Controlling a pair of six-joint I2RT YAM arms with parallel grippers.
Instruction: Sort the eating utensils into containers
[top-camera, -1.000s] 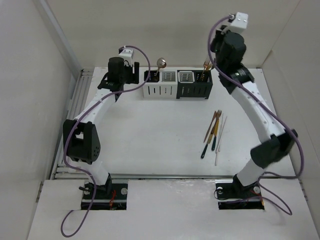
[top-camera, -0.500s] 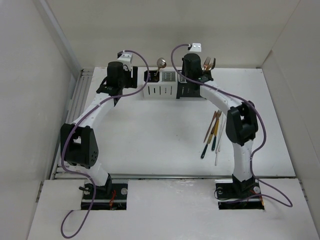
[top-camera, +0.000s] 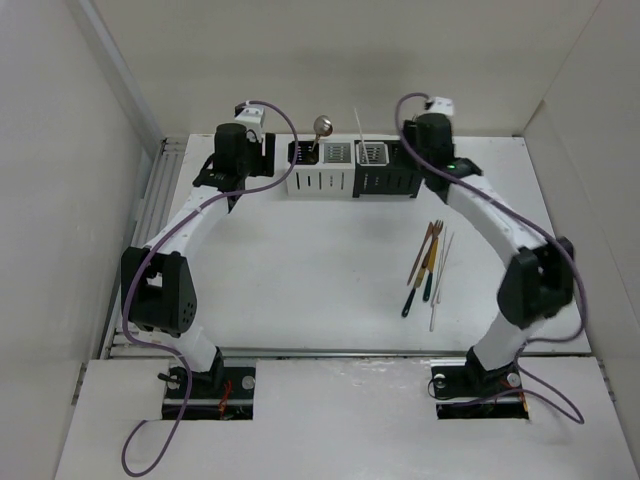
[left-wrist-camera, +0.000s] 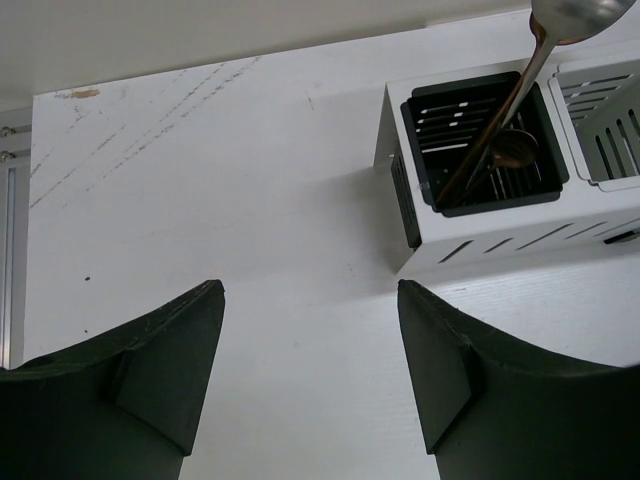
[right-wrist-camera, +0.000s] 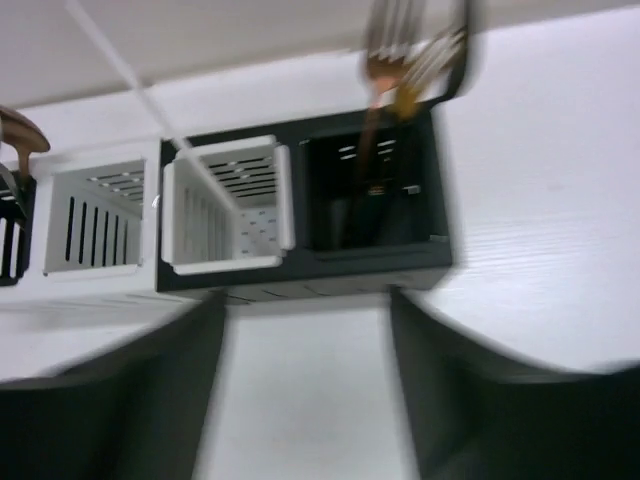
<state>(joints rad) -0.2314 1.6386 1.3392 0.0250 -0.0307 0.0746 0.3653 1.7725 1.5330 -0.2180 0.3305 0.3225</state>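
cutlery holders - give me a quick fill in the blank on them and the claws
The tall spoon stands in the ___ end compartment of the cutlery holders. The forks stand in a ___ compartment. The left claw and right claw are both ___. The loose utensils lie nearer the ___ arm.
Missing: left; black; open; right.

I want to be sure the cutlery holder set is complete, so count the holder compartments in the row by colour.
white holders: 2
black holders: 2
Total: 4
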